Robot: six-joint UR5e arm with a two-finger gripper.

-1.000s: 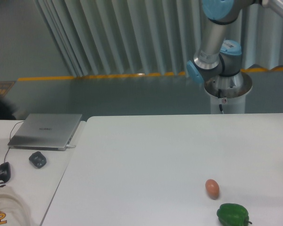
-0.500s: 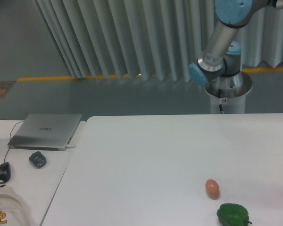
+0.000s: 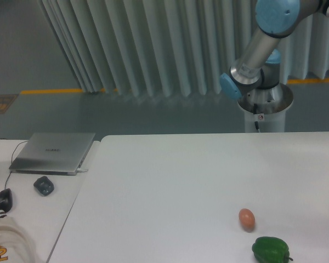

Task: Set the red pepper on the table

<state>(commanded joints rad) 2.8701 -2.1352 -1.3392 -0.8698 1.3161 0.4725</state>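
No red pepper or gripper in view, so neither their relation nor the jaw state can be told; only arm (image 3: pixel 263 49) slanting up off-frame from its pedestal behind the table (image 3: pixel 170 181), egg (image 3: pixel 247 218) beside green pepper (image 3: pixel 270 250).

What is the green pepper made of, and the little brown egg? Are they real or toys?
The green pepper looks like smooth, shiny plastic: its skin is one even green with bright glints, though a real waxy pepper could look the same. The egg has a dull orange-brown surface with only a soft shine, like real shell or painted wood or plastic. The picture cannot settle it.
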